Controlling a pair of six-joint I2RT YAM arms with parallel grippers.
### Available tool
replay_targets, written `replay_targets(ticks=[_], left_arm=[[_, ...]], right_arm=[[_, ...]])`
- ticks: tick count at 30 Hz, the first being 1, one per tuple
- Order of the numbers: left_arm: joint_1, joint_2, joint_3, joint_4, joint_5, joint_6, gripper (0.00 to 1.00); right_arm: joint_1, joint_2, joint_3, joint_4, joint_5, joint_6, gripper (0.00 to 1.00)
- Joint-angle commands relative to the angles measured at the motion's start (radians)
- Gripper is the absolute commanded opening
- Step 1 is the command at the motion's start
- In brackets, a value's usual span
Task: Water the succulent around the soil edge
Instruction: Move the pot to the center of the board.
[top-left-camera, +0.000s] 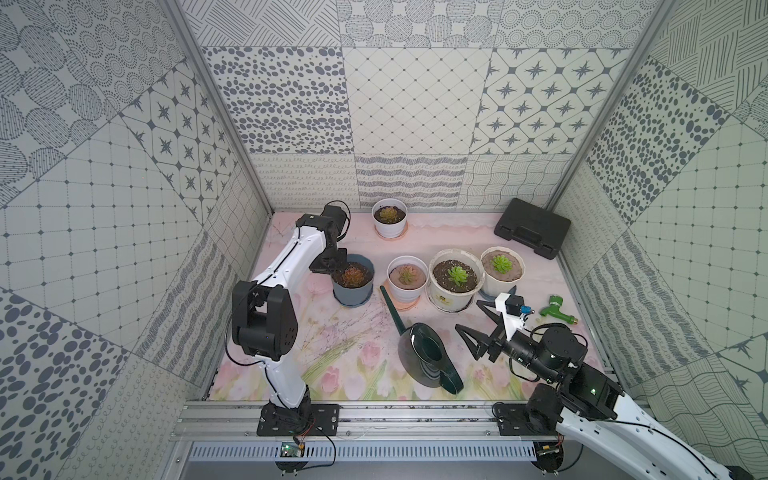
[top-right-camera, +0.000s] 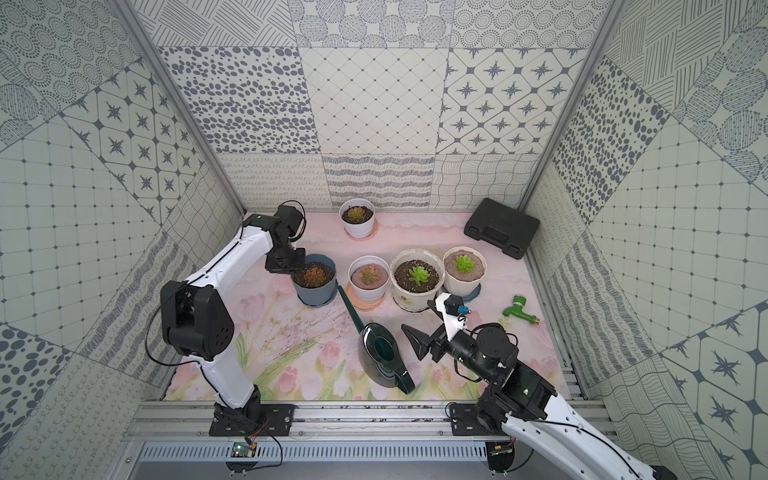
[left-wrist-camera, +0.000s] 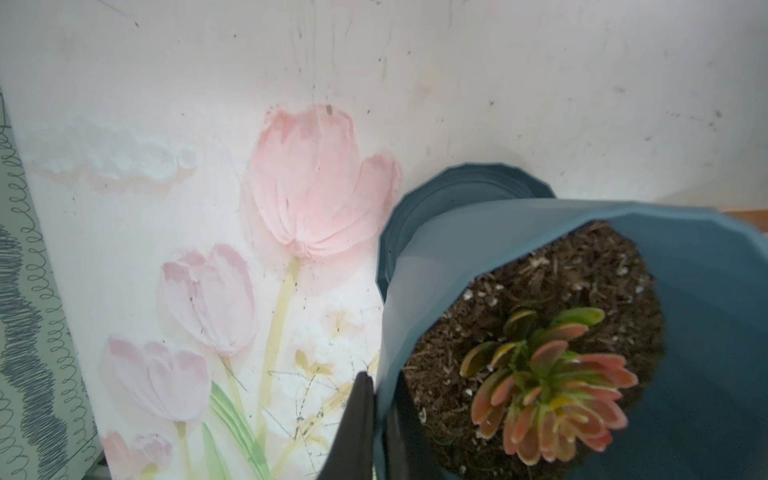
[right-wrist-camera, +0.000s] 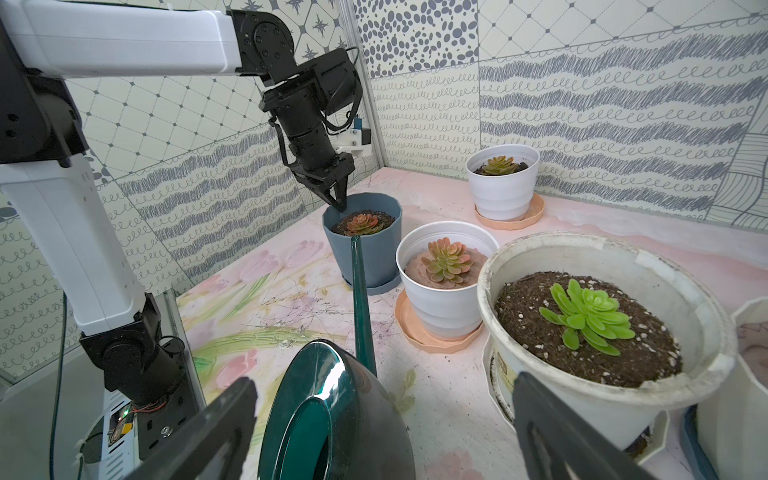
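A dark green watering can (top-left-camera: 424, 353) sits among 5 pots. Just right of it, the right gripper (top-left-camera: 467, 315) hangs wide open, empty. Beyond the can, the succulent (top-left-camera: 500, 262) fills a white fluted pot (top-left-camera: 496, 286), with the soil edge (top-left-camera: 489, 272) tan. Left of the can, the left gripper (right-wrist-camera: 338, 203) is clamped on the blue-grey pot (right-wrist-camera: 374, 249) at its rim. The cream pot's label (top-left-camera: 446, 300) is unreadable.

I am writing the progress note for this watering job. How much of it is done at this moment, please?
Done: nothing visible; the watering can stands on the table, unheld. In hand: the right gripper is open beside it; the left gripper pinches the blue pot rim. Remaining: grasp the can, carry it to the succulent, pour along the soil edge.
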Motion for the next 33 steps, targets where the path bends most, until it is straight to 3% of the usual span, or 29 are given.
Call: replay_targets(ticks=[1, 9, 33], left_arm=[[-0.013, -0.073, -0.053, -0.085, 0.039, 0.012, 0.00], [-0.036, -0.100, -0.108, -0.011, 0.158, -0.036, 0.00], [-0.034, -0.007, -0.103, 0.251, 0.005, -0.049, 0.00]], right_arm=[[0.003, -0.011, 0.010, 0.020, 0.003, 0.011, 0.98], [0.002, -0.005, 0.010, 0.017, 0.014, 0.011, 0.98], [0.003, 0.005, 0.010, 0.012, 0.031, 0.005, 0.98]])
